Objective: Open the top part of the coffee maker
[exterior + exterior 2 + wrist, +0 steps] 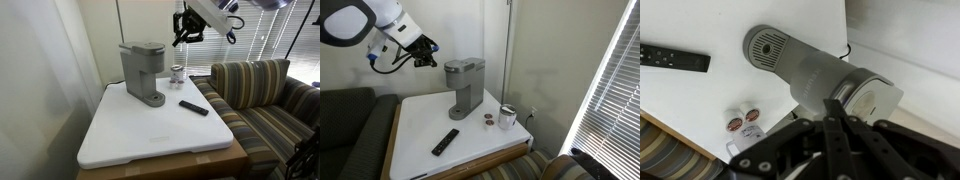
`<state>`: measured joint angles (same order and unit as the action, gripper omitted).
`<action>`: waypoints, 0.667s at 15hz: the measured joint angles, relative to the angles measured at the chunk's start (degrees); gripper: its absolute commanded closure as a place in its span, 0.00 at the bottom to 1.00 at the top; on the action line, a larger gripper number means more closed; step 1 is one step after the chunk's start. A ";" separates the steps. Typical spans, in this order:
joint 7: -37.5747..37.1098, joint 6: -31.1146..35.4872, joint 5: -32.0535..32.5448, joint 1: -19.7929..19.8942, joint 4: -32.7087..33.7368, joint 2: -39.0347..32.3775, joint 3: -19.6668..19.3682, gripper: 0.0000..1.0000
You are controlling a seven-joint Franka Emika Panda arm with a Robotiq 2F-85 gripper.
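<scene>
Nothing done yet: my pincer [830, 122] hangs in the air, fingers apparently pressed together and empty, with the coffee maker [143, 72] well below it on the bench [150, 138] and its top part [865, 95] still down, untouched.

Arm [360, 20] raised high, wrist angled down; gripper [182, 38] hangs mid-air, fingers [826, 128] together, nothing btw them.

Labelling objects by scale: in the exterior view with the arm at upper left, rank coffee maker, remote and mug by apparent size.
1. coffee maker, clearly largest.
2-3. remote and mug look close: the remote is longer but thin and nearer the camera, so unranked.
</scene>
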<state>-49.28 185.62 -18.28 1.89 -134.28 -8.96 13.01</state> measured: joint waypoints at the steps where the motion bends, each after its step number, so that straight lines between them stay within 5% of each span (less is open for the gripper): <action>1: -0.03 1.41 0.00 -0.25 -0.60 0.19 0.19 1.00; 5: -0.91 13.02 -4.75 -3.14 -6.94 1.00 -0.94 1.00; 10: 0.05 13.47 -15.81 -9.92 -7.08 4.29 -6.90 1.00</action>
<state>-49.23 199.08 -34.10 -8.02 -141.36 -4.67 6.11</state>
